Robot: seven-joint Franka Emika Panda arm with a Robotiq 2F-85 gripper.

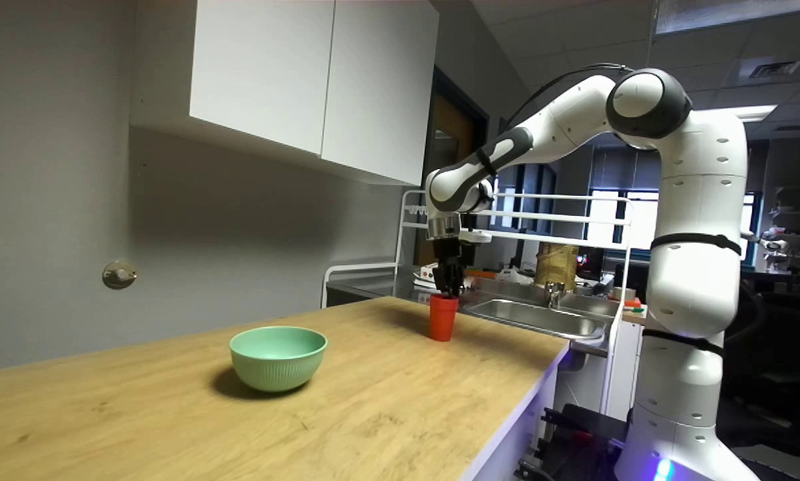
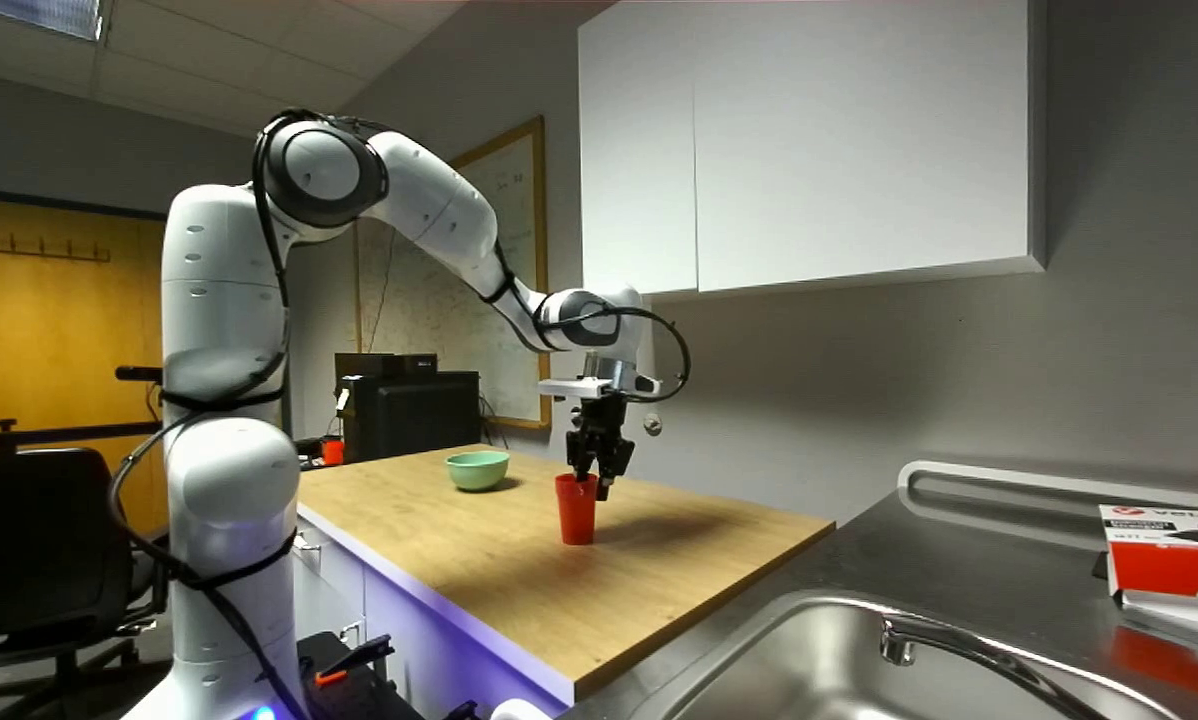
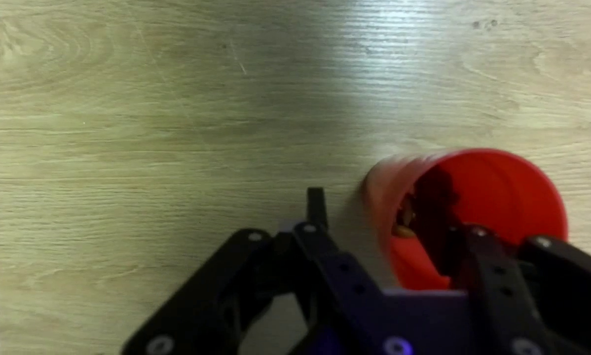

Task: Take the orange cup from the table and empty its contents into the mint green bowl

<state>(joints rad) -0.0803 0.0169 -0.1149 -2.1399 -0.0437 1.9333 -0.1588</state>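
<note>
The orange cup (image 1: 443, 321) stands upright on the table (image 1: 373, 421) near the sink end, in both exterior views (image 2: 576, 512). In the wrist view the cup (image 3: 517, 192) is at the right, and a few small brownish pieces (image 3: 404, 227) show inside it. My gripper (image 3: 380, 227) points down at the cup's rim. Its fingers are apart: one is inside the cup's mouth, the other is outside, with a gap to the cup's wall. The gripper also shows in both exterior views (image 1: 449, 288) (image 2: 593, 482). The mint green bowl (image 1: 276, 364) stands farther along the table (image 2: 477, 472).
A steel sink (image 2: 819, 660) with a faucet (image 2: 979, 660) adjoins the table's end. A red-and-white box (image 2: 1169, 560) lies on the dark counter. White wall cabinets (image 1: 260, 73) hang above the table. A white rack (image 1: 560, 218) stands over the sink.
</note>
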